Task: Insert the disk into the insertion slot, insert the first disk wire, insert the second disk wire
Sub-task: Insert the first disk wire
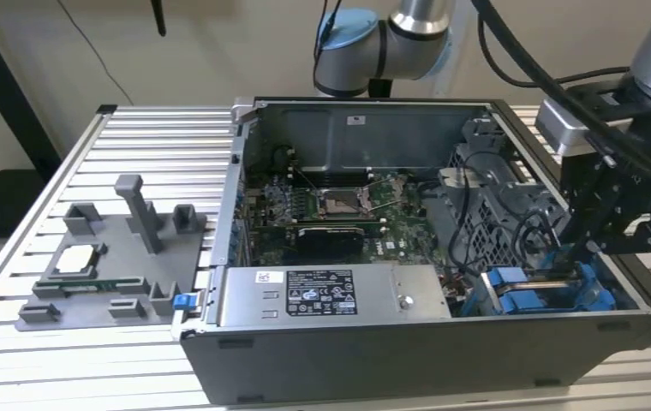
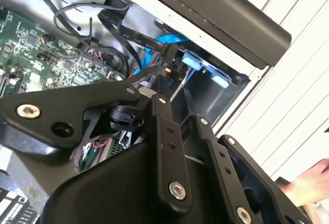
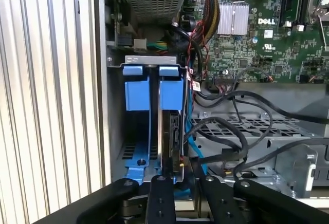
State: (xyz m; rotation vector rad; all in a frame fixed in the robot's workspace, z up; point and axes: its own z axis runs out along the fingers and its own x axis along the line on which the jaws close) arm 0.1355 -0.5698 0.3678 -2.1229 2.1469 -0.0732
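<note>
Since the disk (image 3: pixel 171 131) already stands on edge in the slot (image 3: pixel 152 58), beside a blue carrier (image 3: pixel 136 93), the step in hand looks to be the wiring at its near end. The gripper (image 3: pixel 182 179) hangs low over that end, in the corner of the case (image 1: pixel 417 360) at the exterior view's right. A small dark plug (image 3: pixel 181 163) and a blue wire (image 3: pixel 188 136) lie just at its tip. The gripper is open, not clamped on the plug. To do this well, I judge the plug should be held square to the disk's edge and pressed straight in, gently. The loose black cables (image 3: pixel 226 131) should stay out from under it, since a tilted plug would likely jam or bend.
</note>
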